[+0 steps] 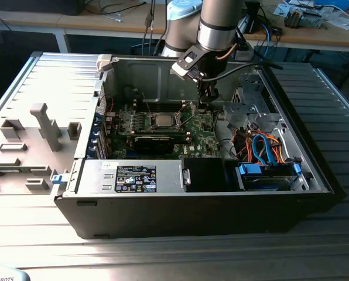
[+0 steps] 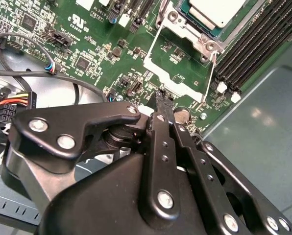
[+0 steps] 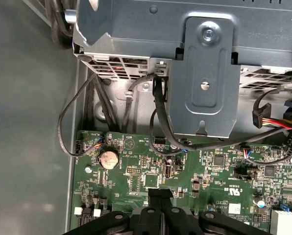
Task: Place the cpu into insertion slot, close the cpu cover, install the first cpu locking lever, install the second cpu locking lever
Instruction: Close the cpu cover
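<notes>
The cpu [image 2: 215,9], a silver-topped square chip, lies in the insertion slot [image 2: 210,45] on the green board; it is also visible as the cpu [image 1: 162,121] in the exterior view. The cpu cover [image 2: 178,81], a grey metal frame, is swung open away from the slot, with green board showing through its window. A thin wire lever [image 2: 212,73] runs beside it. My gripper [image 2: 160,98] is shut with nothing between its fingers. Its tips are at the cover's free edge; whether they touch it I cannot tell. It is also visible as the gripper [image 3: 159,195] and the gripper [image 1: 205,104].
A coin battery [image 3: 107,159] sits on the board near the fingertips. A grey metal drive cage [image 3: 205,73] and black cables [image 3: 158,122] rise beyond the board. Black memory slots [image 2: 254,44] flank the socket. A black expansion card [image 1: 157,142] and the power supply [image 1: 133,177] lie nearer the case front.
</notes>
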Available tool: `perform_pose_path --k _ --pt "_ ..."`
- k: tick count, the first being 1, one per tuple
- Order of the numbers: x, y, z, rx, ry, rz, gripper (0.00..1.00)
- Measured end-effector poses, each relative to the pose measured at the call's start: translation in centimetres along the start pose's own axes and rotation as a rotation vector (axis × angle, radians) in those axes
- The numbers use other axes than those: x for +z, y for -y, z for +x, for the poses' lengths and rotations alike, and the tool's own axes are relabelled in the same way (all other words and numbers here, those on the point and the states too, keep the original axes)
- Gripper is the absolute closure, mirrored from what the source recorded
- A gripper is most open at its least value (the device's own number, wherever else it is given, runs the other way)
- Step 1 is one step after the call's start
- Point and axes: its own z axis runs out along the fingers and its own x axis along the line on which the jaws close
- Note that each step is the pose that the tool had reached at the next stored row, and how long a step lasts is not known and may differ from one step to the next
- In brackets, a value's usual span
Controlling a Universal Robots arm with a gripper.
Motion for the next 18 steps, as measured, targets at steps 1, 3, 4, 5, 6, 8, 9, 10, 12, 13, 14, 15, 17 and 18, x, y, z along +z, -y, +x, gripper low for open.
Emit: perform_pose_path --k 1,3,4,5,6,8,9,10,12,13,14,15,17,18 --pt "0.0 0.03 0.0 0.0 0.0 -0.0001 0.89" --pt "0.01 0.25 0.02 0.0 -0.0002 -0.0001 0.89" --pt "0.01 0.4 0.03 0.0 -0.0002 0.0 0.89" --pt "0.01 0.51 0.04 0.0 0.0 0.0001 0.89" --pt "0.01 0.79 0.06 0.0 0.0 0.0 0.89" --pt "0.0 1.06 0.08 0.0 0.0001 0.0 0.89" --pt "0.0 1.16 0.09 0.0 0.0002 0.0 0.89" --pt "0.0 1.25 0.1 0.0 0.0 0.0 0.89" --pt "0.01 1.51 0.12 0.0 -0.0001 0.0 0.89" --pt "0.01 1.61 0.13 0.0 -0.0003 0.0 0.89" --pt "0.01 1.71 0.14 0.0 -0.0002 0.0 0.89" --pt "0.01 1.8 0.14 0.0 -0.0001 0.0 0.89" --pt "0.0 2.13 0.17 0.0 -0.0001 0.0 0.89" --pt "0.01 2.22 0.18 0.0 -0.0001 0.0 0.89"
